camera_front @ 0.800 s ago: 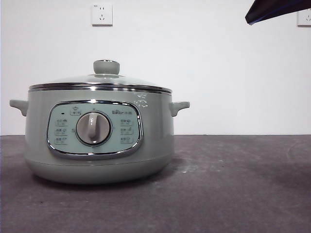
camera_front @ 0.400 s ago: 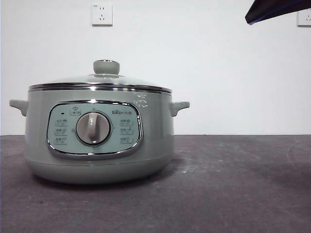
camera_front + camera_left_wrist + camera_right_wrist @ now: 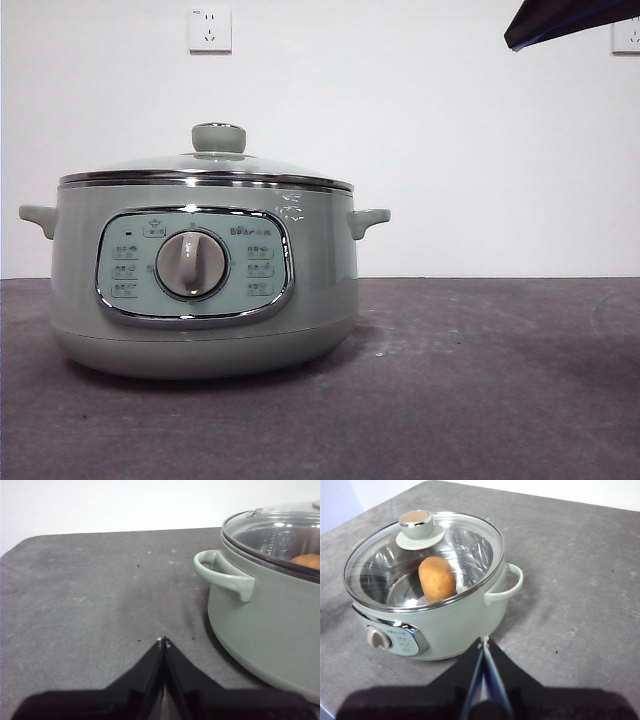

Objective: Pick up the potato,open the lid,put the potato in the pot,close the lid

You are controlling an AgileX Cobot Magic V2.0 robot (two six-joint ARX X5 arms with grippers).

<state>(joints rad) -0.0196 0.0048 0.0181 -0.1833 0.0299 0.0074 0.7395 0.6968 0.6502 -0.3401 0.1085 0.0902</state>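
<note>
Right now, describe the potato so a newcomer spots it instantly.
Find the big sage-green pot on the dark table. Look down through its closed glass lid: the potato lies inside on the metal bottom, the only orange-brown, oval thing among green, glass and chrome.

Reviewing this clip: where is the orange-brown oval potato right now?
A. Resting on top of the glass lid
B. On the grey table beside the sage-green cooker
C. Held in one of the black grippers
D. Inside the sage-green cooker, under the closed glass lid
D: the right wrist view shows the orange-brown oval potato lying inside the sage-green cooker pot, seen through the domed glass lid seated on its rim; both grippers are shut on nothing.
</note>
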